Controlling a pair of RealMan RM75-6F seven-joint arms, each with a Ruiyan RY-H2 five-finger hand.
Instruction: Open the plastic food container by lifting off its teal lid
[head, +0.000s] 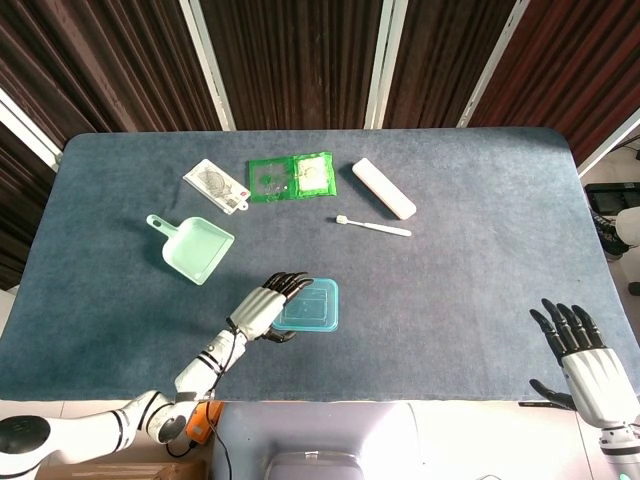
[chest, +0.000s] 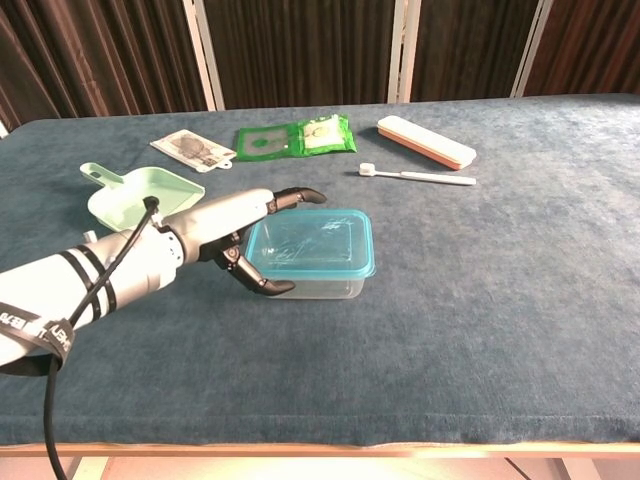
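The container (head: 308, 306) sits on the table (head: 480, 250) toward the near edge, left of the middle, with its teal lid (chest: 310, 243) on top. Everything else is placed from it.

The left hand (head: 265, 307) is at the container's left end. In the chest view the fingers (chest: 296, 196) stretch over the lid's far left corner and the thumb (chest: 262, 283) curls along the near left side of the clear box, so the hand brackets that end. Whether fingers or thumb actually press on the plastic cannot be told; the lid lies flat and level on the box. The forearm runs back from the hand toward the near left edge of the table.

The right hand (head: 583, 352) is far to the right of the container, at the near right edge of the table, fingers spread apart and pointing away from the robot, with nothing in it. Only the head view shows it.

Beyond the container and to its left lies a mint dustpan (head: 193, 248), handle pointing far-left. Farther back, left of the container, is a small printed packet (head: 216, 186). Directly behind the container lies a green packet (head: 291, 177). Behind and to the right lies a toothbrush (head: 373, 227), and past that a white case (head: 383, 188) set at an angle.
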